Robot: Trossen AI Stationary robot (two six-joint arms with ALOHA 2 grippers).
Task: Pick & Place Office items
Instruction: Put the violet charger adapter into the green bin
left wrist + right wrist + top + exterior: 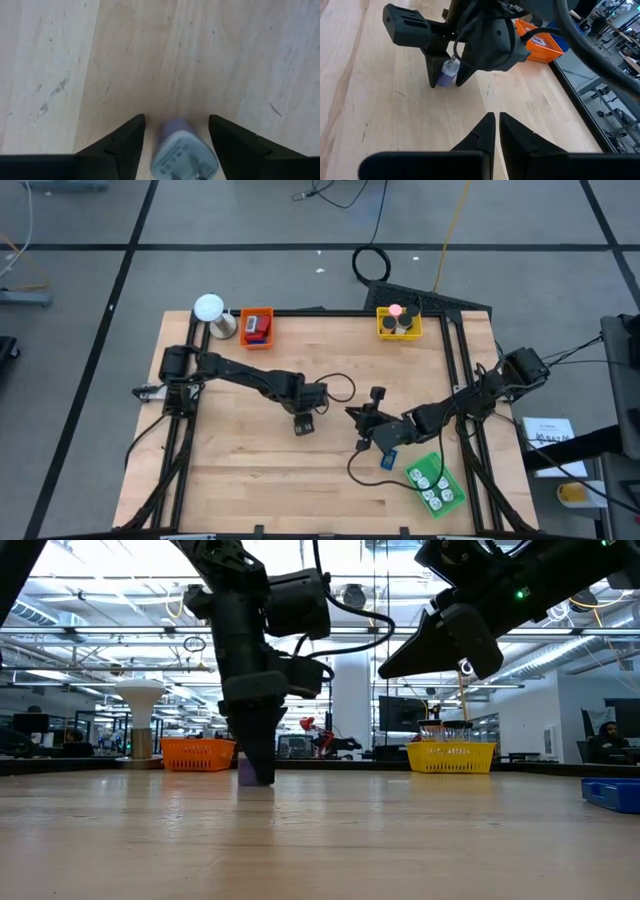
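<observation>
Purple roll [182,152] on the table between the spread fingers of the left gripper [177,142].

The roll stands on the wooden table [250,470] near its middle; the left gripper points straight down over it, fingers parted with a gap on each side, not clamping. The right gripper [496,125] hangs above the table nearby, tilted, fingers closed and holding nothing. The high view shows a blue rectangle [388,459] beside the green tray [436,484]; the low view shows the orange tray [197,753] and yellow tray [451,755] at the far edge.
</observation>
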